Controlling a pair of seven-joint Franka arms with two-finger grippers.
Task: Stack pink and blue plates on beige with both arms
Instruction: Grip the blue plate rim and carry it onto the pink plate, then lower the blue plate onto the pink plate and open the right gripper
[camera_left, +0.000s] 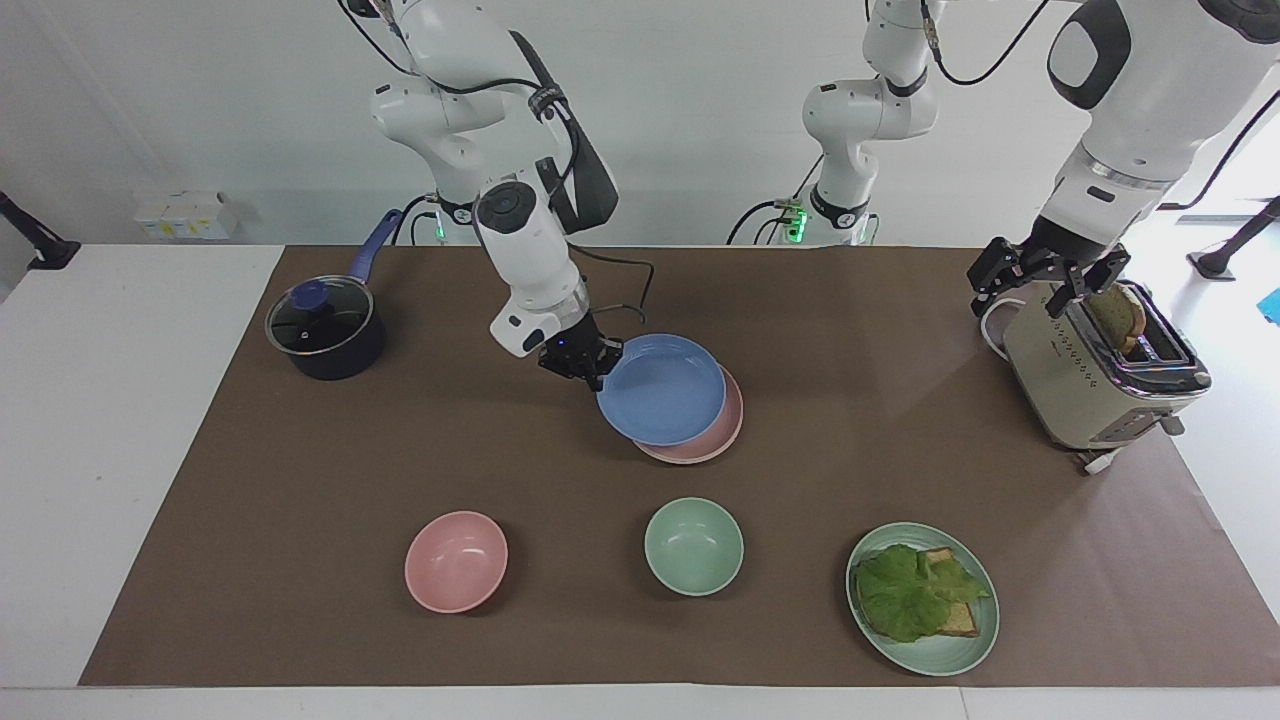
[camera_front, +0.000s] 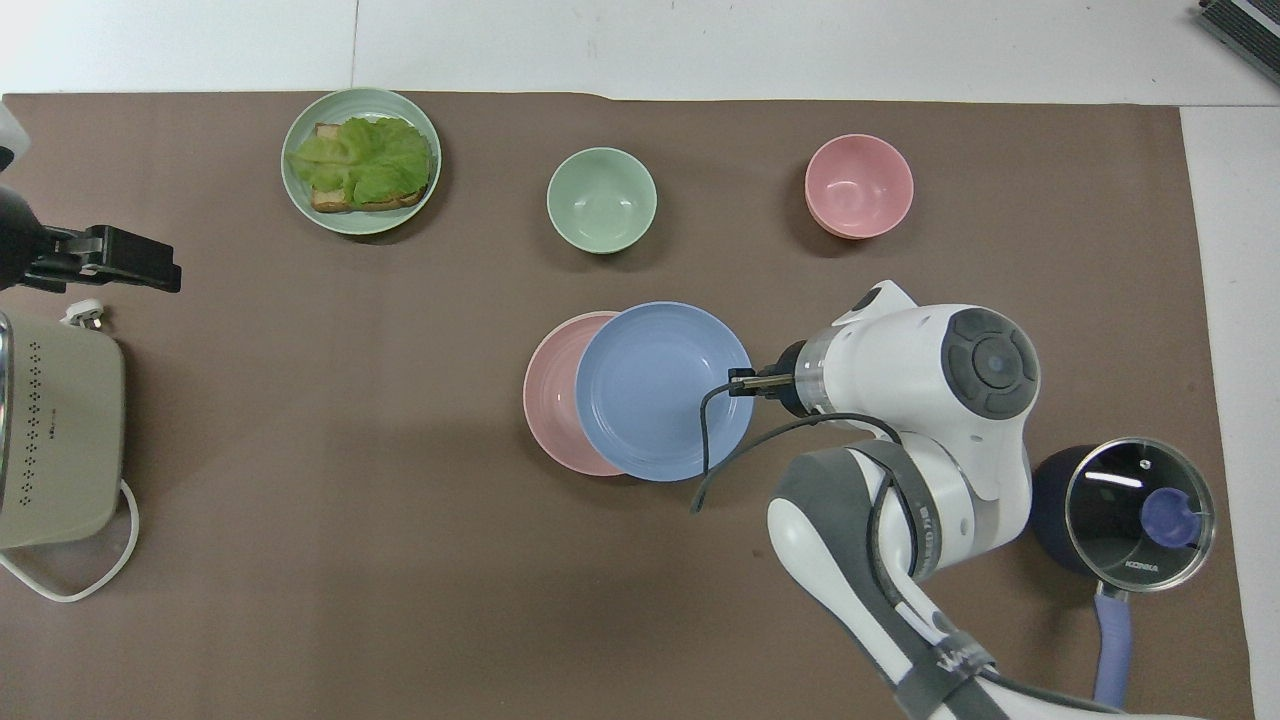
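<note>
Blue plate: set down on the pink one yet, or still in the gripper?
In the gripper. The right gripper is shut on the blue plate's rim, holding it tilted, off-centre over the pink plate.

Toaster (camera_left: 1095, 375), lidded pot (camera_left: 325, 328), pink bowl (camera_left: 456, 561), green bowl (camera_left: 694, 546) and lettuce-bread plate (camera_left: 935, 650) are sitting on brown mat (camera_left: 300, 480).

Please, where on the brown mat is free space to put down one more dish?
Free: the wide strip between the toaster and the pink plate, and the mat nearer the robots than that plate. Crowded: the row of lettuce plate, green bowl, pink bowl, and around the blue plate held by the right tool.
</note>
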